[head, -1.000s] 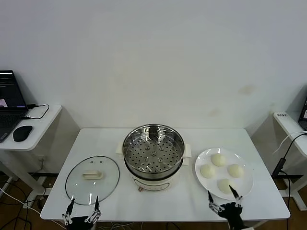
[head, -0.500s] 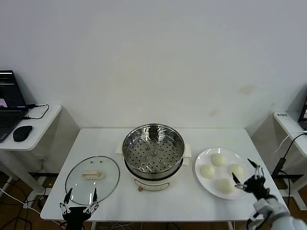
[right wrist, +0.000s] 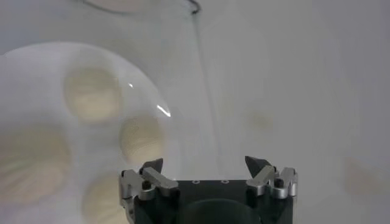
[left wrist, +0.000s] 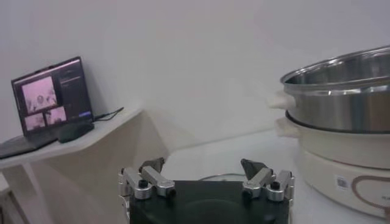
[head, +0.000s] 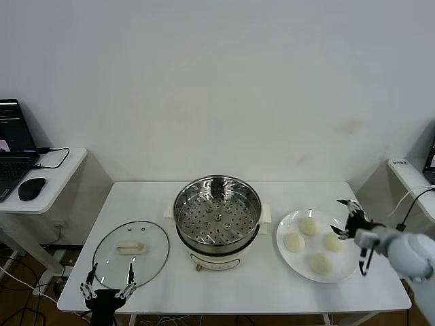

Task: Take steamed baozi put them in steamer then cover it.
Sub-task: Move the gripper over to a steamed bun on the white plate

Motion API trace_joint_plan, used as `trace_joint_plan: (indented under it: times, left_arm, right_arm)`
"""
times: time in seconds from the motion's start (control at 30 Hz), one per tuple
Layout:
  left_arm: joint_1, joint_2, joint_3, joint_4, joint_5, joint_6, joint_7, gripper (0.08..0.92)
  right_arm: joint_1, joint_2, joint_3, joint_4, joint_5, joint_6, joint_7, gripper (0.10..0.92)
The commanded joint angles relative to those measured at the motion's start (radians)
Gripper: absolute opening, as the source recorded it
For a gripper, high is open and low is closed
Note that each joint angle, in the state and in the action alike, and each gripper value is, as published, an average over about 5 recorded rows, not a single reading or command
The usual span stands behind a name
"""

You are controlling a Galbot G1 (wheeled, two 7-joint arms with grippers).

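Observation:
The steamer (head: 217,214), a shiny perforated basket on a cream pot base, stands empty at the table's middle; the left wrist view shows it side-on (left wrist: 344,91). Several cream-white baozi lie on a white plate (head: 350,261), among them one at the back (head: 309,226) and one at the front (head: 321,263). The cover (head: 130,251), a glass lid with a cream handle, lies flat to the steamer's left. My right gripper (head: 346,219) hovers open and empty above the plate's right rim, beside a baozi (right wrist: 141,137). My left gripper (head: 111,273) hangs open and empty at the table's front edge by the cover.
A side desk at far left carries a laptop (head: 12,146) and a mouse (head: 31,188). Another desk edge with cables (head: 408,204) stands at far right. A white wall backs the table (head: 149,200).
My right arm has swung back from the table's front edge to the plate's right side, over the baozi. The left gripper has risen slightly and drifted left.

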Motion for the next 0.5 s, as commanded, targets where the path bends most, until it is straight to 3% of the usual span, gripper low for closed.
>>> trace_joint_plan:
  times: [0.03, 0.17, 0.5]
  left_arm:
    - [-0.008, 0.003, -0.013, -0.001, 0.021, 0.013, -0.006, 0.823]
    - [-0.016, 0.003, -0.02, -0.001, 0.017, 0.016, -0.004, 0.823]
    - [-0.038, 0.02, -0.044, 0.006, -0.002, 0.029, 0.003, 0.823]
  right_arm:
    - [0.641, -0.091, -0.678, -0.239, 0.136, 0.027, -0.276, 0.823]
    - [0.751, -0.048, -0.831, -0.278, 0.151, 0.044, -0.314, 0.823]
    - [0.754, 0.072, -0.888, -0.391, 0.12, 0.028, -0.29, 0.823]
